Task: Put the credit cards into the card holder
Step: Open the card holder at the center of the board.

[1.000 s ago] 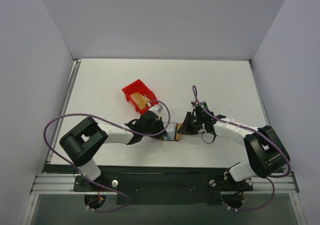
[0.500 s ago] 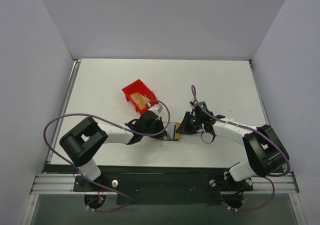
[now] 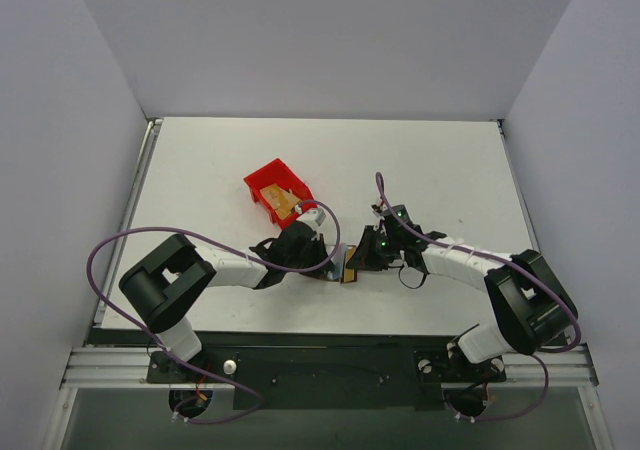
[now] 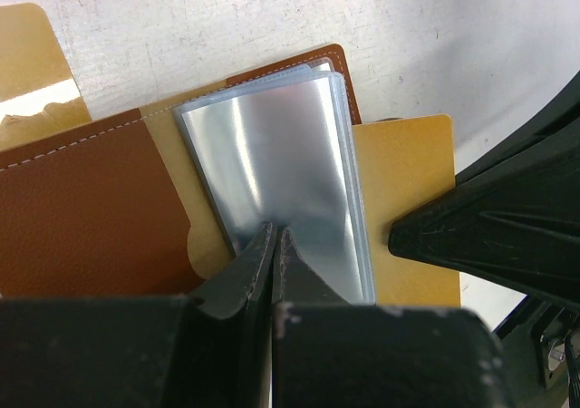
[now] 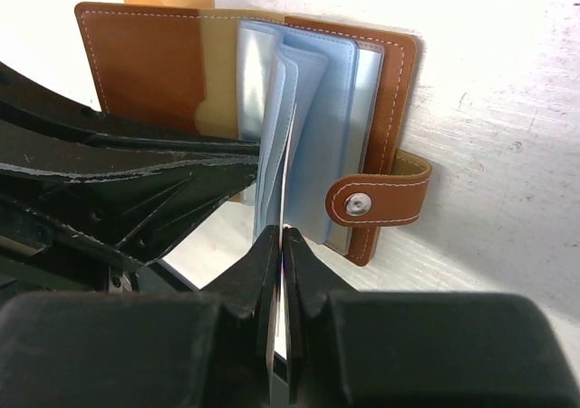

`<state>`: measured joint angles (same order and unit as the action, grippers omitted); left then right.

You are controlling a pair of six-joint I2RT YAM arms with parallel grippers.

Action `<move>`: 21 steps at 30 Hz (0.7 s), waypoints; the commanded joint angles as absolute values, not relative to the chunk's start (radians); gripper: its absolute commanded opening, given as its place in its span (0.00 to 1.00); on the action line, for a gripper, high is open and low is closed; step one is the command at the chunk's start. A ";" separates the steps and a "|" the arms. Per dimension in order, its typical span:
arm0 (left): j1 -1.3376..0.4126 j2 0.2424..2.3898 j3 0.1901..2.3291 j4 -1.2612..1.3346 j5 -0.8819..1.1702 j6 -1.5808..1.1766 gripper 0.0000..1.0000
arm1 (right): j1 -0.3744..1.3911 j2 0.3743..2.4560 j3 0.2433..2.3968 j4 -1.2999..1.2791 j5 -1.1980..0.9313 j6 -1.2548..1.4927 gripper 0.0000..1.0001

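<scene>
While grey walls (image 3: 320,40) enclose the white surface (image 3: 450,160), left gripper (image 4: 275,236) pinches the card holder and right gripper (image 5: 281,236) a gold credit card; red bin (image 3: 265,175) centre-left.

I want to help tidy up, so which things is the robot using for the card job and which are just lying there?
For the job:
- card holder, lying open
- credit card by its clear pockets
- gold-tan card showing in the red bin

Just lying about:
- the red bin itself
- purple cables

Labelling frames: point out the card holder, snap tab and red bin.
card holder (image 5: 136,59): right wrist view, brown cover.
snap tab (image 5: 379,204): right wrist view, middle of the strap.
red bin (image 3: 266,177): top view, red wall.
</scene>
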<state>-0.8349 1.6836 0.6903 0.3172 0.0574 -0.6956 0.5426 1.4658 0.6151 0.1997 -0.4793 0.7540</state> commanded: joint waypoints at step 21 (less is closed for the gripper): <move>-0.824 1.635 0.686 0.190 0.052 -0.666 0.00 | 0.566 1.509 0.657 0.278 -0.485 0.753 0.00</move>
<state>-0.8291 1.6665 0.6903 0.2882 0.0586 -0.6933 0.5526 1.4868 0.6170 0.2314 -0.4789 0.7547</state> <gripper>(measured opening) 0.072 0.004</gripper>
